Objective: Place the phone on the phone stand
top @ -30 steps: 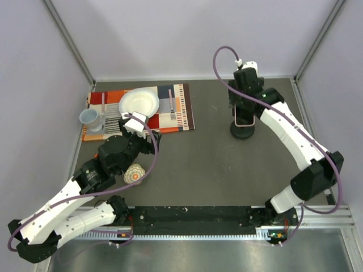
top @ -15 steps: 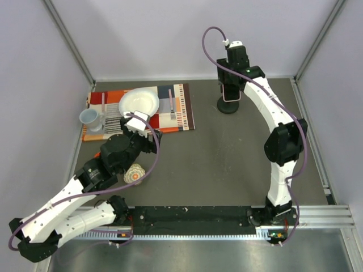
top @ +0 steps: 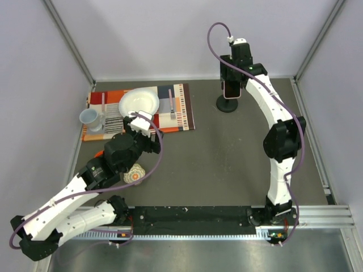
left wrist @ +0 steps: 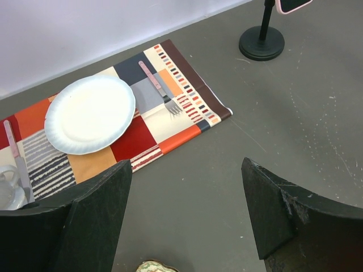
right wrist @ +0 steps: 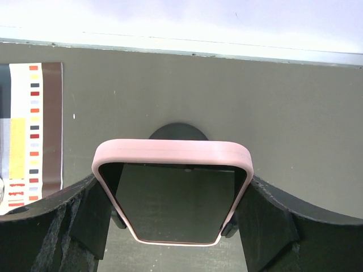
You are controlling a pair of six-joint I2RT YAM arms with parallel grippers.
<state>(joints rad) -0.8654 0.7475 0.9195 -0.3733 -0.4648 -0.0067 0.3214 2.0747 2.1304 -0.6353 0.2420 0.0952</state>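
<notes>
The phone (right wrist: 173, 190), black glass in a pale pink case, stands upright between my right gripper's (right wrist: 173, 212) fingers, which press on its two long sides. The phone stand's round black base (right wrist: 177, 130) shows just behind it, and cradle clips peek out at the phone's lower corners. From above, the phone (top: 231, 90) sits over the stand base (top: 226, 105) at the back of the table, under my right gripper (top: 232, 85). The left wrist view shows the stand (left wrist: 261, 44) and a phone corner (left wrist: 292, 4). My left gripper (left wrist: 187, 215) is open and empty.
A striped placemat (top: 184, 107) at the back left carries a white plate (top: 139, 103) and a pink fork (top: 171, 105); a cup (top: 91, 119) stands at its left end. A small patterned object (top: 135, 173) lies under my left gripper (top: 148, 133).
The right gripper, the phone and the stand have shifted together from the right-middle toward the back wall, then held nearly still. The left arm has barely moved.
</notes>
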